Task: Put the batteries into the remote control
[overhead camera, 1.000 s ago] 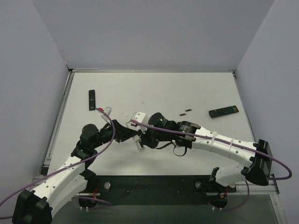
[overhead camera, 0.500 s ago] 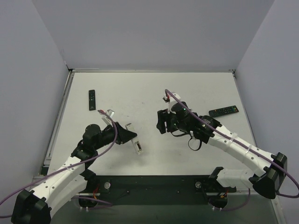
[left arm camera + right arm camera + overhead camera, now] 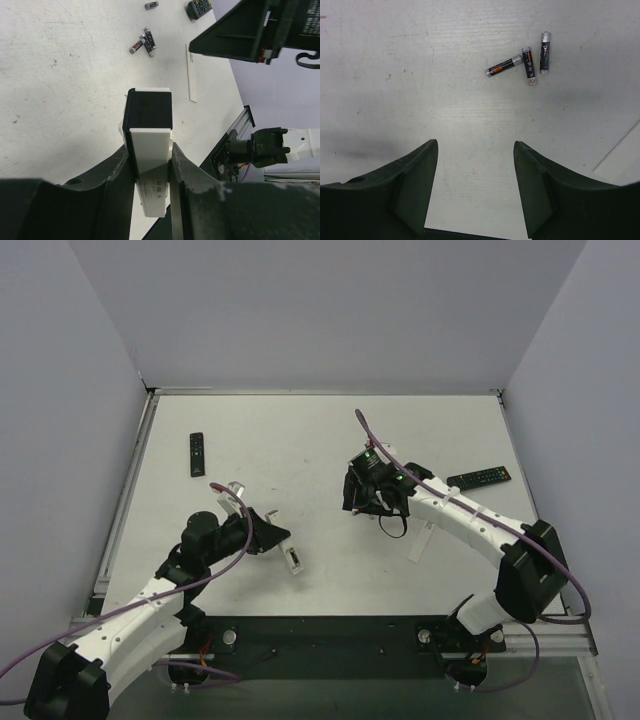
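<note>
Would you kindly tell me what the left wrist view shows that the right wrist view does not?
Only left wrist: the white remote clamped in the left jaws, a black remote, and a fourth battery. Only right wrist: the open, empty gap between the right jaws. Both: three batteries lying together on the table, and a white strip.

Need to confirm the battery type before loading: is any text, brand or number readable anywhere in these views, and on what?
No text is legible in any view.
Print on the batteries: orange and white, too small to read.
Marks on the remote held in the left gripper: faint, near its gripped end, blurred.
Buttons on the right black remote and the far-left black remote: mere specks, unreadable.
</note>
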You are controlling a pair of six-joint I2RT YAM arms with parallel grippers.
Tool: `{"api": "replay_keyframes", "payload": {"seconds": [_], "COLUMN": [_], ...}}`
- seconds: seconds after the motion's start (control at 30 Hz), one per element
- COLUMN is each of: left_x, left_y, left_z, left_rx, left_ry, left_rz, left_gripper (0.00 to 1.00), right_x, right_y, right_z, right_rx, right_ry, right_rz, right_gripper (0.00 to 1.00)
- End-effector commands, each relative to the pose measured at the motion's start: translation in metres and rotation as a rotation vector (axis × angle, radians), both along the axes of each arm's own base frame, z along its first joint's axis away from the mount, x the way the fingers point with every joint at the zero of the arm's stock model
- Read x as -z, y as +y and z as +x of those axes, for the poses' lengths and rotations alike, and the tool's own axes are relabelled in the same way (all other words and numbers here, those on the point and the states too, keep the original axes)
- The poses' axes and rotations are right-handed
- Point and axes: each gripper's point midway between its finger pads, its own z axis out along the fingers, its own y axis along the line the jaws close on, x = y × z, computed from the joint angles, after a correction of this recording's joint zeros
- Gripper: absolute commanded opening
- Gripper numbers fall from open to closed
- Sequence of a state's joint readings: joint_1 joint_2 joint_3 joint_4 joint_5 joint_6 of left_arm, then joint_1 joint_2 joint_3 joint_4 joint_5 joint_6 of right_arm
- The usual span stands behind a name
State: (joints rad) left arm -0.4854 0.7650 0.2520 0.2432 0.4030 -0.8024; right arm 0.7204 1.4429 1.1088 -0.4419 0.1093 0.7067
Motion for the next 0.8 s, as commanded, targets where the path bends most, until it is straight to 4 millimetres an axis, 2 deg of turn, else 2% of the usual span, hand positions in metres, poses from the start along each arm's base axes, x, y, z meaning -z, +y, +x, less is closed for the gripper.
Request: {"api": "replay_keyframes", "payload": {"seconds": [0.0, 0.2, 0.33, 0.47, 0.63, 0.77], "left_x": [-0.015, -0.016, -0.015, -0.016, -0.017, -0.017], "left_y": [-0.001, -0.002, -0.002, -0.003, -0.005, -0.006], "left_z": [0.004, 0.000, -0.003, -0.005, -0.008, -0.009], "left_rx": [-0.010, -0.002, 0.000, 0.007, 0.018, 0.020], "left_ry": [-0.077, -0.083, -0.085, -0.093, -0.098, -0.100], "left_rz": [-0.027, -0.028, -0.028, -0.027, -0.027, -0.025], "left_gripper": [0.00, 0.00, 0.00, 0.00, 0.00, 0.00], "right_x": [0.012, 0.028, 0.038, 0.057, 0.068, 0.074], "right_y": [-0.002, -0.006, -0.008, -0.012, -0.017, -0.020], "right_z": [0.014, 0.030, 0.039, 0.041, 0.044, 0.047], "right_rx": [0.240, 0.429, 0.476, 0.529, 0.579, 0.606], "right_ry": [0.048, 0.030, 0.035, 0.078, 0.080, 0.090], "right_rz": [-0.001, -0.045, -0.090, -0.130, -0.157, -0.161], "right_gripper": [0.54, 0.49, 0.45, 0.40, 0.34, 0.34]}}
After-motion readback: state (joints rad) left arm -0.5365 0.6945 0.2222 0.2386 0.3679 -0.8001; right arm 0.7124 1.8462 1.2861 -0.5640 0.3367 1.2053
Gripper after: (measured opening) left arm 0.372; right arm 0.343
